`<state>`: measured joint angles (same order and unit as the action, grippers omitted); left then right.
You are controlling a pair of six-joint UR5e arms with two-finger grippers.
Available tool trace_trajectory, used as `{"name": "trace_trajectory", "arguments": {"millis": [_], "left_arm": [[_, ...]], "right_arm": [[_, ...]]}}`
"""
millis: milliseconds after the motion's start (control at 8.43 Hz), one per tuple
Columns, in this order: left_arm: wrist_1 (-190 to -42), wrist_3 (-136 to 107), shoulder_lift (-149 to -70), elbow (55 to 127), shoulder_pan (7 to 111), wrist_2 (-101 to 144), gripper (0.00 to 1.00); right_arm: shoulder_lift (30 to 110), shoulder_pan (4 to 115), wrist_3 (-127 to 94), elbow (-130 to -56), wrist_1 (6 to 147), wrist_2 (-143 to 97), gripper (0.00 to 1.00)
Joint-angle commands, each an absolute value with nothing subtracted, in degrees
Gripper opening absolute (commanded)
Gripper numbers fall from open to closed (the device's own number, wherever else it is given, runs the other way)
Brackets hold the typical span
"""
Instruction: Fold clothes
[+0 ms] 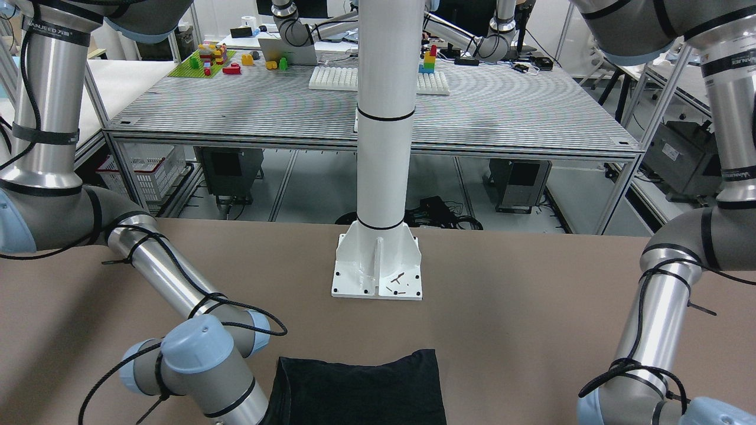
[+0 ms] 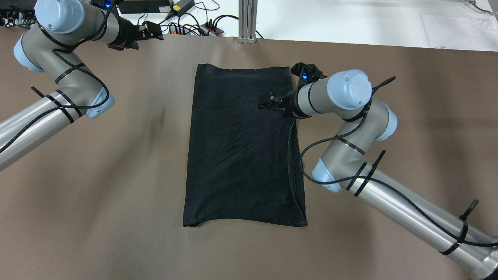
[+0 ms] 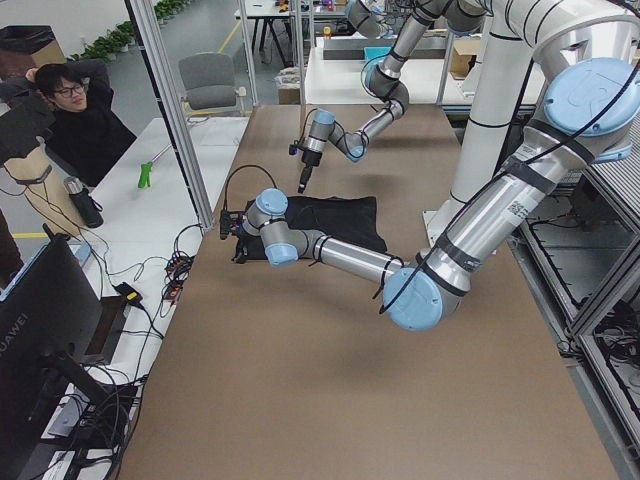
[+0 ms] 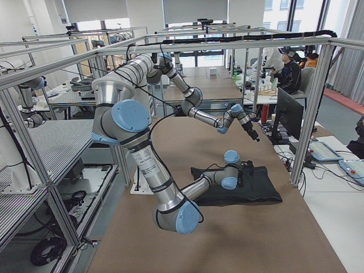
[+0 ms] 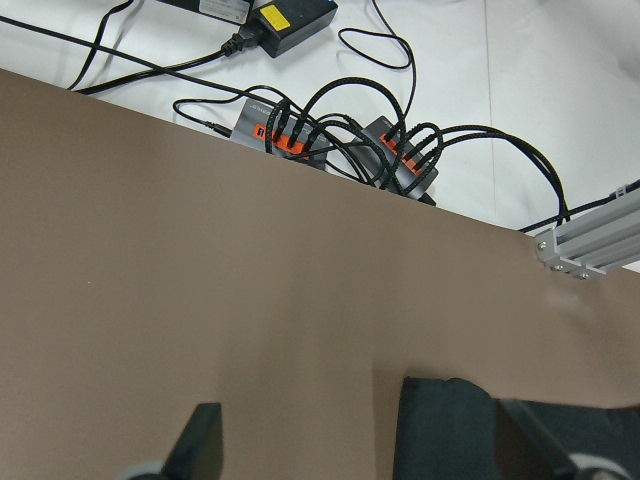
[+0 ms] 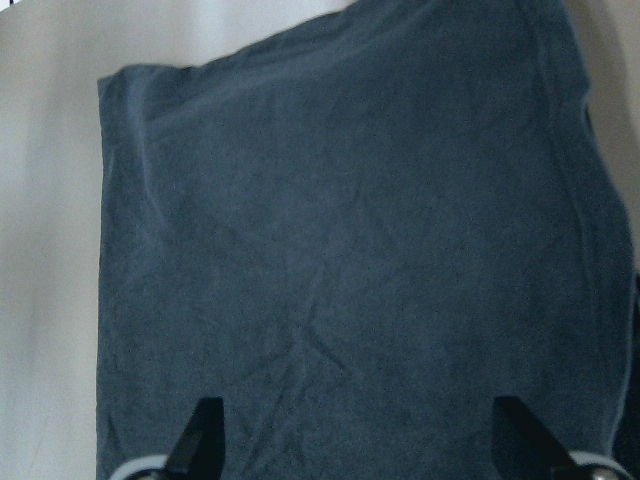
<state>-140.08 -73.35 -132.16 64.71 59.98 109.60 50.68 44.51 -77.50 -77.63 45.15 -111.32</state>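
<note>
Black T-shirt (image 2: 241,144) folded into a soft, creased rectangle on brown desk (image 2: 116,163), left gripper (image 2: 155,34) and right gripper (image 2: 264,104) both parted.

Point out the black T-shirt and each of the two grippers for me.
T-shirt (image 2: 237,155): overhead exterior view, middle of the folded fabric.
right gripper (image 2: 264,103): overhead exterior view, midway between its fingertips, above the T-shirt.
left gripper (image 2: 157,32): overhead exterior view, midway between its fingertips.

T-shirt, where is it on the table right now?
In the overhead view the T-shirt lies folded in a broad rectangle at the middle of the table, with the right hand over its far right part.
</note>
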Motion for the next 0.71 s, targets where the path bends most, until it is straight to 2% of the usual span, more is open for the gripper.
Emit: {"name": "trace_trajectory", "arguments": {"millis": [0, 593], "left_arm": [[-140.2, -73.4, -131.9, 64.9, 60.0, 109.6, 0.95], [-140.2, -73.3, -131.0, 65.7, 60.1, 109.4, 0.95]], "right_arm": [[52.6, 36.8, -78.8, -77.4, 43.5, -102.8, 0.94], [57.8, 39.1, -78.9, -78.0, 44.6, -104.5, 0.94]]}}
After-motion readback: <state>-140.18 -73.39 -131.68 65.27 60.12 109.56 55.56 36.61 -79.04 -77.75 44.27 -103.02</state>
